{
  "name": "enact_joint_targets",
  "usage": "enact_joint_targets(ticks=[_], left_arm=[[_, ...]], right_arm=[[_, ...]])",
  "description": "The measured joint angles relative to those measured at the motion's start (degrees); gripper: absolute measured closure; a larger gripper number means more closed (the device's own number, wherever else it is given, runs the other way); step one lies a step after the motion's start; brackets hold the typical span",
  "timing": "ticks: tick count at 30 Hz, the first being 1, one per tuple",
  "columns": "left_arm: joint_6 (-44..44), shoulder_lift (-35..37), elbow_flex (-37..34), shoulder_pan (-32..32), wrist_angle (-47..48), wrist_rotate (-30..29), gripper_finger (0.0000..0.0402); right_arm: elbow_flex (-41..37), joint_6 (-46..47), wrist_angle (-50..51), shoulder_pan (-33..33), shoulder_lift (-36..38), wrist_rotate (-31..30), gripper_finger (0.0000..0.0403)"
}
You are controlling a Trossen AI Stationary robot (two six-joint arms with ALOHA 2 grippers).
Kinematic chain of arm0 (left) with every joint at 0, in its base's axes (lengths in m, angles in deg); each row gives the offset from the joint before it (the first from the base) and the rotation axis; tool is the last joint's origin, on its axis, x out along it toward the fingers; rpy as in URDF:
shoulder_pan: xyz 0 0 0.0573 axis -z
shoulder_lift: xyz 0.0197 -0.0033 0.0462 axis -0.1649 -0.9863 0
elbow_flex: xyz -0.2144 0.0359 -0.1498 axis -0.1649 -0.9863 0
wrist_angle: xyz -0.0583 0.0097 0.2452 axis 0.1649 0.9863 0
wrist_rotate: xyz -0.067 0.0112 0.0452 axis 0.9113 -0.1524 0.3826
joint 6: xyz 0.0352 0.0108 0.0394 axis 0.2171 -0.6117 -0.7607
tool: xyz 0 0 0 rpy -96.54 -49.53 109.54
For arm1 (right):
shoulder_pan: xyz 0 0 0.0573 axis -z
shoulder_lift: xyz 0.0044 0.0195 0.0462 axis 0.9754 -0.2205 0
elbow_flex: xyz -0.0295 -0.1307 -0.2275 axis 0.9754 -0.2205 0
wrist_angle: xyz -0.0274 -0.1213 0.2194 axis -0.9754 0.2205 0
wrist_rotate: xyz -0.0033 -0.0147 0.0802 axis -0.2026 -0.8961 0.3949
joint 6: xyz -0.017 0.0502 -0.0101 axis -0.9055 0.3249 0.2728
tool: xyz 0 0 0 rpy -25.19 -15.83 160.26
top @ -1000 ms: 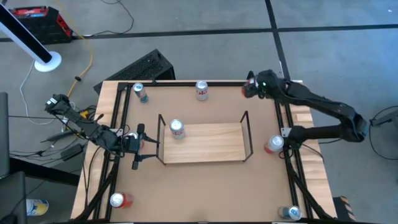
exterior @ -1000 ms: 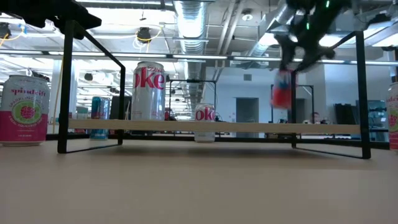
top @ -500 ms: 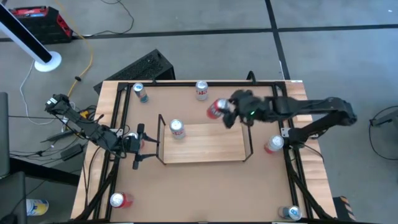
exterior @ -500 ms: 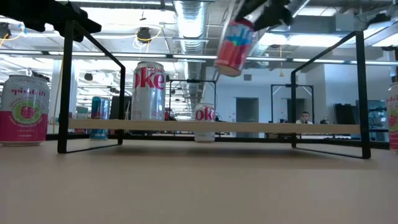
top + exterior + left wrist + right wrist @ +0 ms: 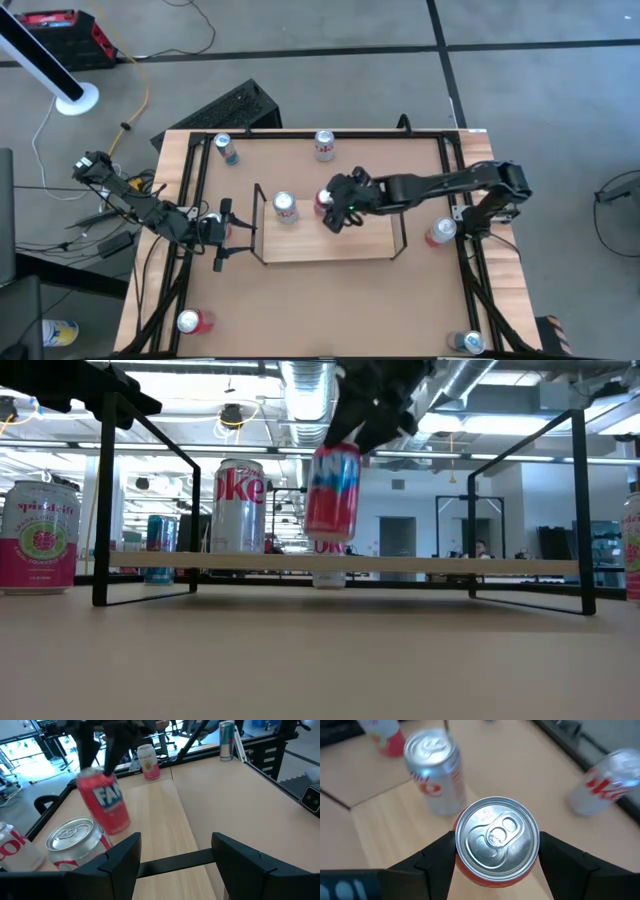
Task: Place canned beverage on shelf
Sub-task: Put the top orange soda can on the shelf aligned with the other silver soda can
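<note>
High view: my right pincer (image 5: 333, 208) pinches a red aluminium drink can (image 5: 324, 200), hanging above the light-wood shelf (image 5: 350, 235) with black wire ends, just beside a silver cola can (image 5: 285, 207) standing there.

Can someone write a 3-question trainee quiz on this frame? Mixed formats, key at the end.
1. True or false: the red can already stands on the shelf.
2. Which gripper holds the red can? A) left B) right C) neither
3. Fill in: the silver Coke can on the shelf stands near the board's ____ end in the high view.

Key:
1. False; the low view shows it held above the board.
2. B; the right gripper clamps it, while the left gripper waits open beside the shelf's left end.
3. left
</note>
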Motion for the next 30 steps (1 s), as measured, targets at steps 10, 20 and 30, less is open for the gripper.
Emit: enact_joint_targets(ticks=[10,20,30], left_arm=[[0.00,0.00,0.00,0.00,0.17,-0.02,0.0174],[-0.02,-0.04,0.00,0.00,0.08,-0.02,0.0174],[-0.02,-0.02,0.00,0.02,0.10,-0.02,0.0174]], right_arm=[[0.00,-1.37,-2.66,0.87,-3.09,3.13,0.0127],[0.11,-7.01,-5.46,1.31,-4.72,6.62,0.0127],[0.17,-8.43,-6.23,2.15,-5.14,7.30,0.0127]])
